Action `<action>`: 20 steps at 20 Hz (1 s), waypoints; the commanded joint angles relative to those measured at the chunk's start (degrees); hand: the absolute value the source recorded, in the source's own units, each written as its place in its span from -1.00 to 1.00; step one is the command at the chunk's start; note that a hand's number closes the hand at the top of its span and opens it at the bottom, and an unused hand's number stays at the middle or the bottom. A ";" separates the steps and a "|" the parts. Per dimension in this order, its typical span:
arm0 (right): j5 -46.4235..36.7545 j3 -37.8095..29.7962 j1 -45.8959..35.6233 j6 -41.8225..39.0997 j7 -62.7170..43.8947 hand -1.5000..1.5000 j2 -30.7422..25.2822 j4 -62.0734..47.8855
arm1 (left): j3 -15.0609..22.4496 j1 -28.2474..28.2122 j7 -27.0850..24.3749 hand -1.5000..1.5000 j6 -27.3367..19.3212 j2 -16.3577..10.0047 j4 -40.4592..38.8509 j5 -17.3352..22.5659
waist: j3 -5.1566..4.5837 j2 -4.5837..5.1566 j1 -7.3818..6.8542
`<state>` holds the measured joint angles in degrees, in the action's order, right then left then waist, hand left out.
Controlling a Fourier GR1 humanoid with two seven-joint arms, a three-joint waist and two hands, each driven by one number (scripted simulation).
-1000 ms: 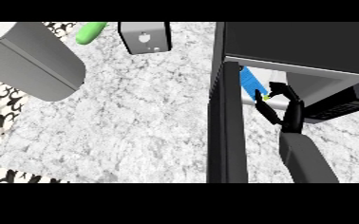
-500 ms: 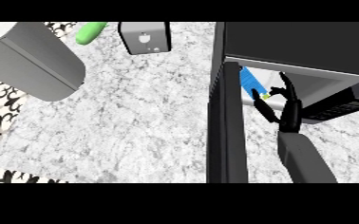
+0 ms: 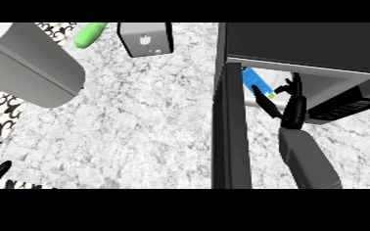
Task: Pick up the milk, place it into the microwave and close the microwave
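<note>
The blue-and-white milk carton (image 3: 253, 80) lies inside the dark microwave (image 3: 289, 44), just right of its open door (image 3: 230, 127). The black right hand (image 3: 292, 110) is released, with its fingers spread at the carton's near end. The left hand (image 3: 4, 169) shows only at the near left edge, and its state cannot be told.

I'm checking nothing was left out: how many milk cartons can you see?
1. The blue-and-white milk carton sits inside the open black microwave, beside the black right hand. Nothing similar shows on the white marbled counter; the microwave's door could hide more.
</note>
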<state>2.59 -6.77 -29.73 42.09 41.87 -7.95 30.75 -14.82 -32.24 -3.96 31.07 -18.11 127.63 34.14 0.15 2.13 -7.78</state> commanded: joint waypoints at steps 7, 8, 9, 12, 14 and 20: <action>-4.98 5.59 -25.39 -14.27 -12.19 -1.00 -7.59 -9.50 | 4.11 -1.17 0.59 -1.00 -0.57 3.42 -0.75 -3.43 | -0.05 -0.03 -0.48; -5.25 5.52 -26.16 -15.23 -11.63 -1.00 -8.25 -10.78 | 3.68 -0.19 1.05 -1.00 -0.64 2.55 0.00 -3.07 | 0.03 0.08 0.20; -4.52 5.06 -27.43 -17.70 -12.52 -1.00 -8.05 -11.59 | 3.68 -0.07 0.30 -1.00 -0.66 3.51 -2.15 -4.45 | -0.04 -0.37 1.66; -3.97 3.93 -28.03 -19.90 -10.82 -1.00 -8.18 -14.53 | 5.47 -2.14 -1.61 -1.00 1.13 5.51 -0.62 -6.42 | 0.01 -0.46 1.63; -2.86 2.94 -28.31 -25.38 -9.50 -1.00 -10.19 -15.29 | 7.24 0.77 -0.78 -1.00 0.52 5.88 -2.54 -7.28 | 0.01 -0.43 3.37; 0.82 0.35 -23.20 -38.42 -2.15 -1.00 -8.08 -16.41 | 12.21 -1.51 -3.80 -1.00 7.53 6.72 -4.84 -10.46 | -0.03 -1.18 4.95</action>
<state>1.56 -4.95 -53.58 10.13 36.42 -16.69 14.83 -4.84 -33.57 -6.67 35.55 -11.59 124.54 25.15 0.38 1.72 -4.05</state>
